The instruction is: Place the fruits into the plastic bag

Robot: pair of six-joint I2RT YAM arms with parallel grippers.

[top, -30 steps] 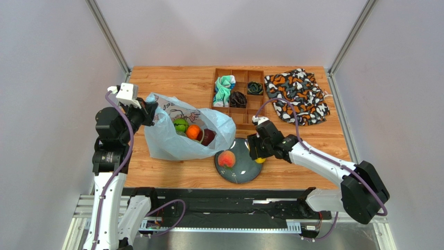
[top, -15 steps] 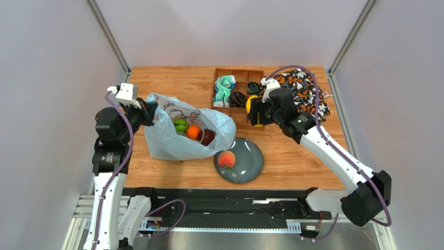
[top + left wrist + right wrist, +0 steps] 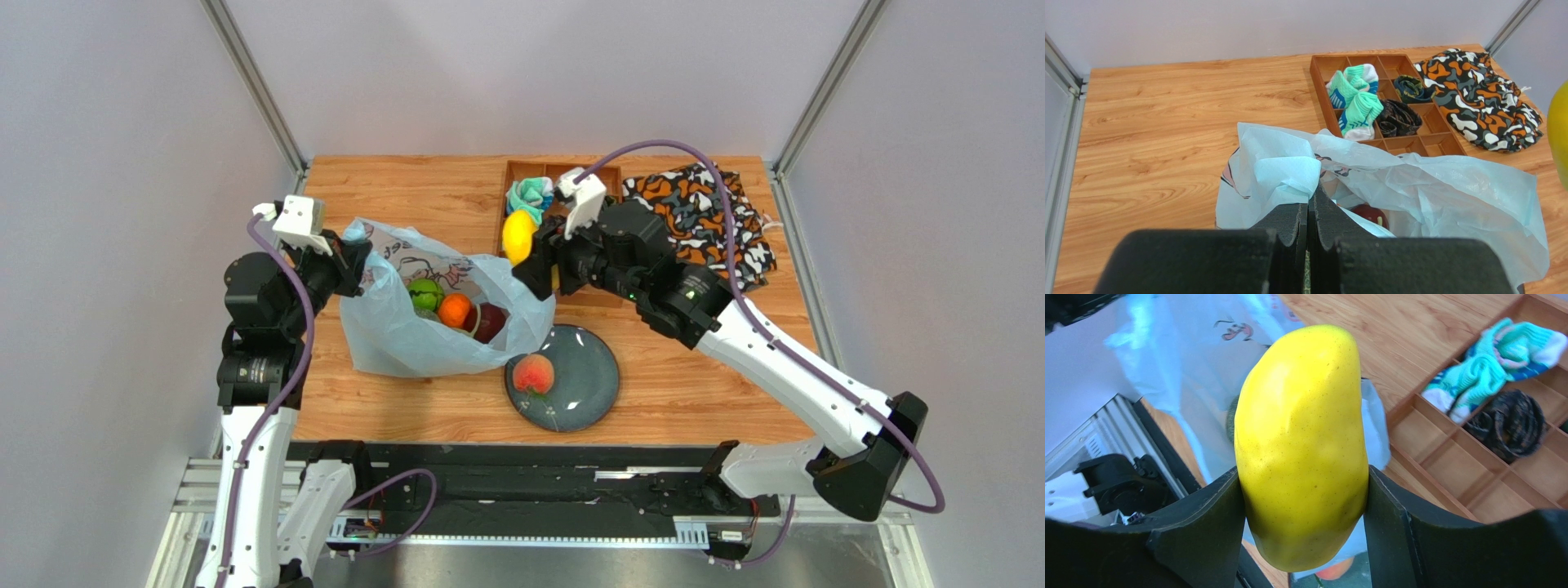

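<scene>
From above, the left gripper (image 3: 350, 263) is clamped on the left rim of the bag (image 3: 393, 337), holding that edge up off the table (image 3: 405, 196). Inside the bag's mouth lie a green fruit (image 3: 424, 294), an orange (image 3: 455, 310) and a red fruit (image 3: 488, 322), packed close together. The right gripper (image 3: 528, 251) grips the mango (image 3: 519, 237) in the air over the bag's right edge, just left of the tray (image 3: 548, 172). A peach (image 3: 532, 374) sits at the left of the plate (image 3: 595, 374), whose rim lies just beside the bag's near corner. Bare wood runs behind the bag to the table's far edge. The cloth (image 3: 711, 221) lies at the far right.

At the left wrist, the fingers (image 3: 1290, 223) are pressed together on a fold of the bag (image 3: 1444, 190). The red fruit (image 3: 1370, 215) peeps out below the crumpled rim. The tray (image 3: 1416, 139) and cloth (image 3: 1481, 113) lie beyond, and a sliver of mango (image 3: 1559, 131) shows at the right edge.

At the right wrist, the gripper (image 3: 1303, 478) squeezes the mango (image 3: 1303, 435) on both flanks. The bag (image 3: 1168, 349) lies beneath to the left, and the tray (image 3: 1468, 484) to the right.
</scene>
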